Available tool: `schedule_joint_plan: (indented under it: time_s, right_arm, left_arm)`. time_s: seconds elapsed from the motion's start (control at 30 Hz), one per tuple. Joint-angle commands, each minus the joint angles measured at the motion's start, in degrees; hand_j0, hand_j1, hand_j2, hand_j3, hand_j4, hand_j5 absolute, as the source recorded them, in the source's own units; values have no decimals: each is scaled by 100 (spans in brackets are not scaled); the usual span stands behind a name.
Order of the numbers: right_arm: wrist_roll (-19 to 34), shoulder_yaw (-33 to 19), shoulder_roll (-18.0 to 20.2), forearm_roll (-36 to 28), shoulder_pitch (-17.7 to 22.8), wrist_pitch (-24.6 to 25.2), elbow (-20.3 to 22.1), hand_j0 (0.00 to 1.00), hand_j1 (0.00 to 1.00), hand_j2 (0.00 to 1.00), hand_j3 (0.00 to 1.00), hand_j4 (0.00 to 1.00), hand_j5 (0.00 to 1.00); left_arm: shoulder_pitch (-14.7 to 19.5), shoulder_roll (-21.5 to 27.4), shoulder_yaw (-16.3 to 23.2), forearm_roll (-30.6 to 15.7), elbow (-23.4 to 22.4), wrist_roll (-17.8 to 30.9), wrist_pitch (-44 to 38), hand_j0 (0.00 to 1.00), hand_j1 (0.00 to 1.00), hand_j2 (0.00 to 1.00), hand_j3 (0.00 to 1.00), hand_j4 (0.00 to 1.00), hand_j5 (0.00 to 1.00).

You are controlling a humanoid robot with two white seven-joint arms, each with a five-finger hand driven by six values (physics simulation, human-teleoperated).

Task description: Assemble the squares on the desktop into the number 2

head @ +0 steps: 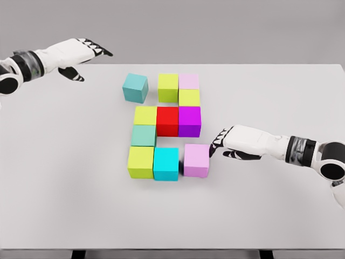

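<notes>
Right hand fingers spread, tips just beside pink cube, contact unclear. Left hand open over desktop's far-left corner. Cube cluster mid-desktop; teal cube slightly apart. No readable markings.

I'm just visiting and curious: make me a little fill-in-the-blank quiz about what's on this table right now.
1. The red cube sits between a yellow-green cube and a ____ cube.
2. The cube set apart at the top left of the group is ____.
3. The right hand is beside the ____ cube in the bottom row.
4. The left hand holds ____.

Missing words: purple; teal; pink; nothing
</notes>
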State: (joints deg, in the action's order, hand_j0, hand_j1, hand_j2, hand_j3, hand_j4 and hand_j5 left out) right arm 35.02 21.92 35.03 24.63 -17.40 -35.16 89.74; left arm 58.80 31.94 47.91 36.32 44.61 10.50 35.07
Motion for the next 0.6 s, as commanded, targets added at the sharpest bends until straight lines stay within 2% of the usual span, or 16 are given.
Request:
schedule_joint_plan:
  time_s: [0.0,0.07,0.2,0.57]
  right_arm:
    - [-2,-3,4,-37,0,16,0,56,56,56,56,56,56]
    - [-2,-3,4,-46,-62,16,-53,56,56,56,56,56,56]
    - [-2,5,-5,-46,-70,16,-61,56,56,56,56,56,56]
    - [-2,146,4,-37,-70,16,9,56,56,56,56,56,56]
  left_arm:
    - [0,49,-9,-37,224,-4,-7,92,92,92,92,92,92]
    - [-220,252,-9,-37,601,-4,-7,92,92,92,92,92,92]
    - [-413,454,78,-99,1006,5,-7,93,93,93,93,93,93]
    - [-457,647,430,-178,1033,14,-7,96,96,96,96,96,96]
